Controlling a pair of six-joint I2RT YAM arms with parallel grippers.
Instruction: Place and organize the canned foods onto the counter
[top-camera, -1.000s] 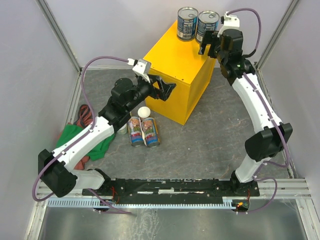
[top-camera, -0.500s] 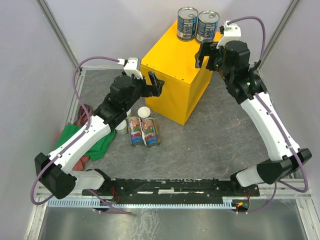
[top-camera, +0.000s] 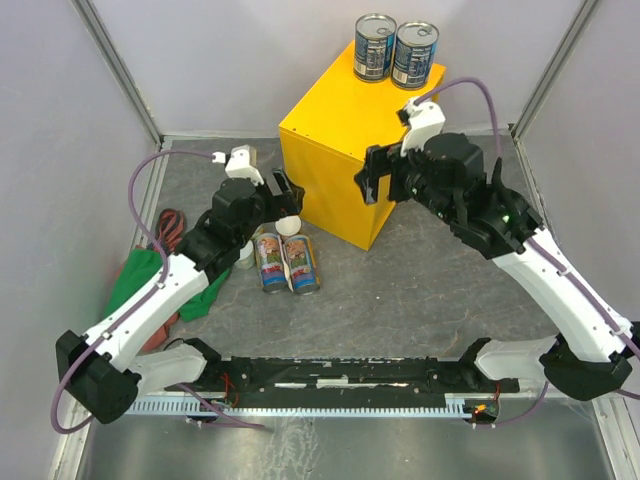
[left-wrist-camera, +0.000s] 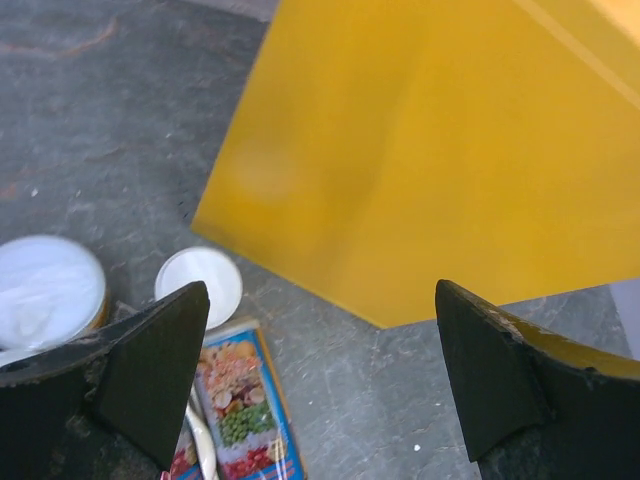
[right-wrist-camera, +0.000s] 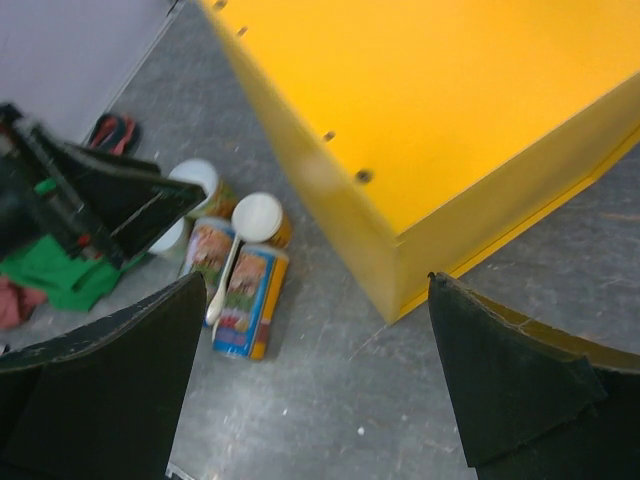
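Canned foods: two silver-topped blue cans (top-camera: 375, 47) upright on the smooth yellow box (top-camera: 335, 125), slim colourful cans (top-camera: 287, 263) lying on the grey stony floor (top-camera: 420, 270). Left gripper (left-wrist-camera: 320, 385) and right gripper (right-wrist-camera: 310, 380) both spread wide, empty.

Counter (top-camera: 340, 130) bright yellow, plain; wide cans (top-camera: 375, 45) blue-labelled with silver tops; slim cans (top-camera: 270, 262) bearing multicoloured food-print labels edged in blue; small cans (top-camera: 289, 224) white-lidded; cloth (top-camera: 140, 280) green; floor (top-camera: 420, 280) grey, stone-veined; arm links (top-camera: 545, 275) white with black joints.
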